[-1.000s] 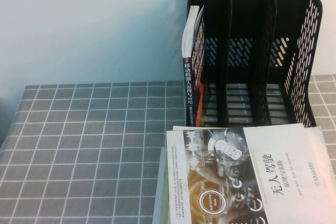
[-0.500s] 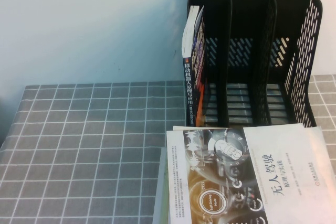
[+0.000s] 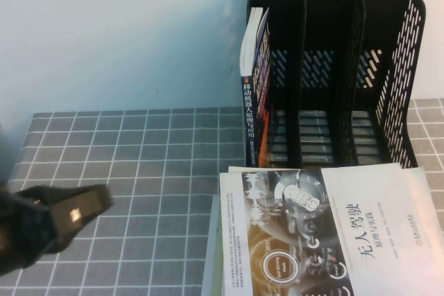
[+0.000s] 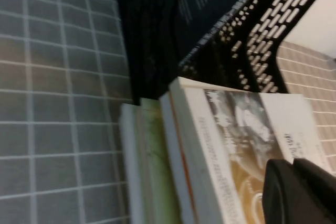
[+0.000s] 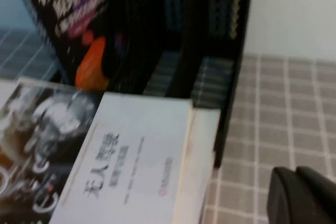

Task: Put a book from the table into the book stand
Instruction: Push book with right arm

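Note:
A stack of books lies at the table's front right, and its top book (image 3: 326,233) has a white and dark cover. The black book stand (image 3: 333,67) stands behind it, with one upright book (image 3: 253,102) in its leftmost slot. My left gripper (image 3: 83,207) is at the front left, well above the table and left of the stack. In the left wrist view it (image 4: 294,169) is shut and empty, with the top book (image 4: 231,140) ahead. My right gripper (image 5: 294,174) is shut and empty over the cloth, right of the stack (image 5: 126,171), and is out of the high view.
A grey checked cloth (image 3: 139,157) covers the table. A pale wall rises behind the stand. The stand's middle and right slots (image 3: 368,88) hold nothing. The stack's front edge runs out of the high view.
My left arm has come into the high view at the front left, where no arm showed before. The books and the stand have not moved.

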